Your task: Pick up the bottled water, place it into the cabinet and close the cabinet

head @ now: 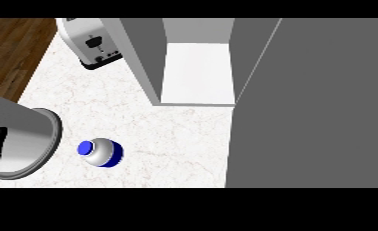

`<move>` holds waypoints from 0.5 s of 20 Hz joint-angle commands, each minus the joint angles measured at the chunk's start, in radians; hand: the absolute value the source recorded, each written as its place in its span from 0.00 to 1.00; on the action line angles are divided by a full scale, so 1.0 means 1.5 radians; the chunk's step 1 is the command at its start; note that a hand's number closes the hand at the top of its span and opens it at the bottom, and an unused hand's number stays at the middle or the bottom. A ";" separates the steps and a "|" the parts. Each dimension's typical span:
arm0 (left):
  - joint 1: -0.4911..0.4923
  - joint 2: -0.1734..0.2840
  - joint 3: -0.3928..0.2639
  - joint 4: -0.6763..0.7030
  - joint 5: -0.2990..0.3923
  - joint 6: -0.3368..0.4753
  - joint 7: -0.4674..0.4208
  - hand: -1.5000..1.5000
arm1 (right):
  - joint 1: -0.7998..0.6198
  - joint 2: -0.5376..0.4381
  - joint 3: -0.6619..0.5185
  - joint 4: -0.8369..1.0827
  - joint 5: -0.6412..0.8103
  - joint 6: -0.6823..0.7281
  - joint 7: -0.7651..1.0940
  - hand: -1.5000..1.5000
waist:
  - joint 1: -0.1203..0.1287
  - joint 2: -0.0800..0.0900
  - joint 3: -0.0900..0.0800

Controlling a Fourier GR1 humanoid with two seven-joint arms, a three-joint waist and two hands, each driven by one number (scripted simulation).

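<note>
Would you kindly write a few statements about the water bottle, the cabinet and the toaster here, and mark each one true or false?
1. The bottled water stands on the counter, outside the cabinet. True.
2. The cabinet is closed. False: its door is swung open and the white shelf inside shows bare.
3. The bottle has a blue cap. True.
4. A toaster stands right of the cabinet. False: it stands left of it, near the counter's far edge.
5. A hand is holding the bottle. False: no hand shows in the head view, and nothing touches the bottle.
</note>
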State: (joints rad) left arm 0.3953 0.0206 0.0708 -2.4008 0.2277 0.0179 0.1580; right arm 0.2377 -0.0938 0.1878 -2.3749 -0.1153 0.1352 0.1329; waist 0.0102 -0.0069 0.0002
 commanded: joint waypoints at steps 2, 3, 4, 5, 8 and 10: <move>0.079 0.008 0.031 -0.152 0.063 -0.002 0.074 0.00 | 0.067 0.004 0.052 -0.082 0.008 0.002 0.027 0.00 | -0.002 0.001 0.000; 0.056 -0.013 -0.016 -0.155 0.012 0.030 0.092 0.00 | 0.101 0.008 0.089 -0.091 0.040 0.005 0.014 0.00 | -0.007 0.001 0.000; 0.047 -0.009 0.000 -0.129 0.019 0.026 0.080 0.00 | 0.042 0.031 0.140 -0.110 0.085 -0.036 0.078 0.00 | -0.003 0.002 -0.001; 0.047 0.005 0.009 -0.164 0.043 0.030 0.120 0.00 | 0.058 0.015 0.121 -0.123 0.075 -0.029 0.084 0.00 | -0.003 0.001 0.000; 0.071 0.019 0.042 -0.174 0.067 0.015 0.121 0.00 | 0.020 0.033 0.137 -0.105 0.093 -0.051 0.099 0.00 | 0.004 0.001 -0.001; 0.090 0.009 0.038 -0.171 0.066 0.002 0.102 0.00 | 0.027 0.024 0.134 -0.118 0.097 -0.052 0.109 0.00 | 0.006 0.000 -0.001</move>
State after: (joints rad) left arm 0.4582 0.0364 0.1010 -2.4307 0.2234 0.0374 0.2727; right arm 0.2848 -0.0598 0.3568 -2.4764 -0.0212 0.0833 0.2272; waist 0.0112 -0.0064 -0.0003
